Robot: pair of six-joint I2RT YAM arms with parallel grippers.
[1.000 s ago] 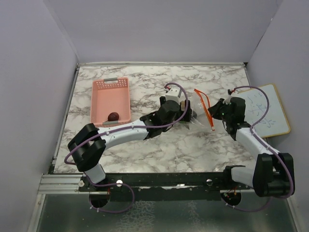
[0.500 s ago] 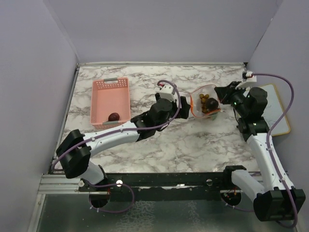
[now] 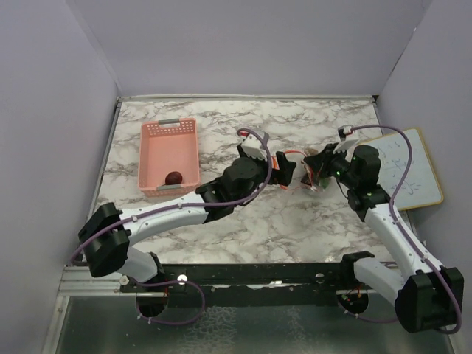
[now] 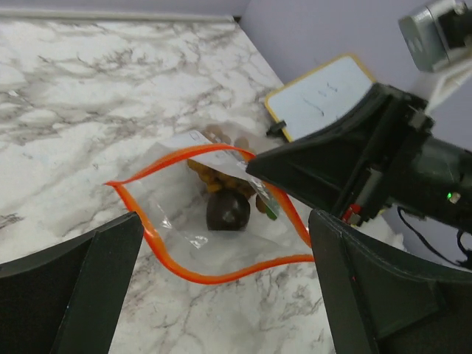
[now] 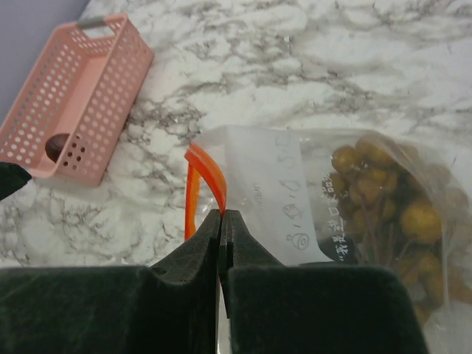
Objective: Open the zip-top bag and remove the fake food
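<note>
Right hand (image 5: 221, 215) pinches the crinkly clear zip-top bag (image 5: 265, 184) by its orange strip (image 5: 204, 166); left hand (image 4: 225, 217) gapes wide.

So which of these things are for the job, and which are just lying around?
For the job:
zip-top bag, mouth open
grape bunch inside it
dark round fruit inside it

Just lying about:
pink basket, with a dark ball in it
whiteboard
</note>
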